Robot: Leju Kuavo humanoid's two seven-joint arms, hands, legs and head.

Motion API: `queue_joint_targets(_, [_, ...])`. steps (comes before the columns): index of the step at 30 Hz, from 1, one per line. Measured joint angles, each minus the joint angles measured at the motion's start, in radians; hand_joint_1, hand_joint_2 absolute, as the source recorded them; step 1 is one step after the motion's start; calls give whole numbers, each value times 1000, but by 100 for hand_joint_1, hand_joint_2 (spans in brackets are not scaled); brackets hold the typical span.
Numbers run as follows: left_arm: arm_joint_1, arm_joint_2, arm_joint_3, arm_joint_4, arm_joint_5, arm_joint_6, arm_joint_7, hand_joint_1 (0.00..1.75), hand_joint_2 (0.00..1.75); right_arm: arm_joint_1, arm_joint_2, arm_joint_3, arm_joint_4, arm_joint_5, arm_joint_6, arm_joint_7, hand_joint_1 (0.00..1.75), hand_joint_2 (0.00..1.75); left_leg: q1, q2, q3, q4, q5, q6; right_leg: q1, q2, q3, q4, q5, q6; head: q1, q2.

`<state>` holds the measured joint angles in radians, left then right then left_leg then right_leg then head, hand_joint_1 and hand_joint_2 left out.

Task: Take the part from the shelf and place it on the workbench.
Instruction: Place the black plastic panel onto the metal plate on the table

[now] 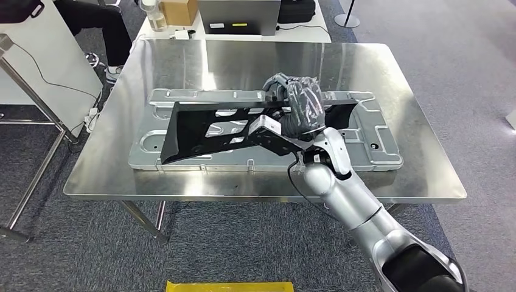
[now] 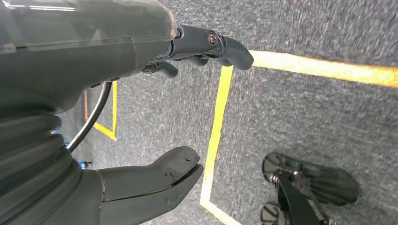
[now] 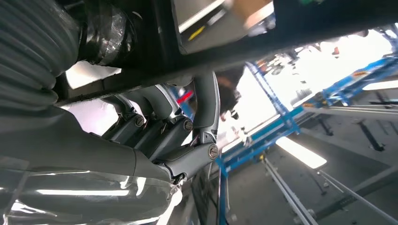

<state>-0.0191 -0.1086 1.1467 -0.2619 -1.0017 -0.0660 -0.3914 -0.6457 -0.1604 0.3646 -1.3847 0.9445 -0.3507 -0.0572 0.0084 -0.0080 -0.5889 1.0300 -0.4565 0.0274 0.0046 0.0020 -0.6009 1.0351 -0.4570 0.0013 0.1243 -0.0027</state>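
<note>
Head view is showing even, bright overhead lighting; the steel worktop [image 1: 389,79] is throwing soft glare toward 12 o'clock. Left wrist view is reading sharp on the carpet [image 2: 305,108], dimmer at 9 o'clock. Right wrist view is blowing out at 2 o'clock, with its near parts blurring.

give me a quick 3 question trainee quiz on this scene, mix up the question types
1. True or false: the right hand grips the black part.
2. The black part is over: A) the carpet B) the silver stamped panel on the steel workbench C) a cardboard box.
3. Fill in: the left hand hangs over grey carpet marked with ____ tape lines.

Key: 1 true; 2 B; 3 yellow.
</note>
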Motion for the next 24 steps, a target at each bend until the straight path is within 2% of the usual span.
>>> queue_joint_targets(2, [-3,3,0,0,-5,-1,0,0,175,-42,-6,0,37,22,16,14,175,175,0,0,-2,-1,0,-10,-2,-1,1,-9,6,-7,0,0])
queue_joint_targets(4, [-4,7,0,1,-9,-2,0,0,175,-85,-10,2,73,44,31,24,175,175,-1,1,-18,35,-25,-21,-9,-4,6,-21,13,-17,0,0])
queue_joint_targets(5, [-5,9,0,1,-12,-3,1,0,175,-107,-12,5,91,55,40,29,175,175,0,2,-40,81,-52,-25,-12,-5,8,-26,15,-21,0,0])
queue_joint_targets(7, [-5,14,1,1,-15,-4,2,0,175,-150,-15,13,134,76,56,43,175,175,2,2,-104,211,-110,-32,-11,-6,8,-26,16,-25,0,0])
queue_joint_targets(8, [-5,17,1,1,-16,-4,3,0,175,-168,-17,17,156,85,63,50,175,175,3,2,-129,259,-122,-34,-10,-6,8,-25,15,-25,0,0])
queue_joint_targets(9, [-5,18,2,1,-18,-4,5,0,175,-183,-19,22,178,93,71,58,175,175,4,2,-139,273,-115,-37,-11,-6,8,-23,14,-25,0,0])
queue_joint_targets(10, [-5,19,3,1,-19,-4,7,0,175,-197,-21,26,200,103,81,66,175,175,6,2,-129,247,-88,-38,-12,-5,8,-20,12,-23,0,0])
queue_joint_targets(12, [-5,20,6,1,-19,-4,11,0,175,-223,-26,34,242,121,97,79,175,175,8,3,-69,118,-18,-37,-12,-5,8,-11,5,-17,0,0])
queue_joint_targets(13, [-5,20,8,2,-19,-4,12,0,175,-234,-29,38,261,128,103,84,175,175,8,2,-42,61,2,-34,-11,-4,6,-5,1,-13,0,0])
queue_joint_targets(14, [-5,20,9,2,-19,-4,13,0,175,-243,-32,42,278,133,105,87,175,175,7,2,-26,25,11,-30,-10,-4,4,0,-2,-8,0,0])
queue_joint_targets(17, [-6,21,10,2,-19,-4,15,0,175,-258,-40,53,313,138,107,87,175,175,4,1,-21,7,13,-13,-9,-2,-1,1,-2,7,0,0])
queue_joint_targets(19, [-7,21,10,2,-20,-4,16,0,175,-265,-44,58,326,138,107,88,175,175,7,2,-17,-2,19,1,-11,-2,-14,30,-25,18,0,0])
queue_joint_targets(20, [-8,21,10,2,-20,-4,16,0,175,-269,-47,60,332,138,107,88,175,175,10,3,-15,-6,21,6,-13,-1,-33,71,-49,23,0,0])
queue_joint_targets(22, [-8,21,10,2,-20,-4,16,0,175,-273,-52,65,345,138,108,89,175,175,10,2,-16,-7,21,11,-16,-1,-97,203,-107,31,0,0])
queue_joint_targets(23, [-8,21,10,2,-20,-4,17,0,175,-274,-54,68,352,138,110,91,175,175,10,2,-16,-7,21,11,-17,-1,-126,257,-122,33,0,0])
queue_joint_targets(24, [-8,21,11,2,-20,-4,18,0,175,-273,-55,71,360,140,113,93,175,175,10,2,-15,-7,20,11,-19,-2,-141,281,-119,35,0,0])
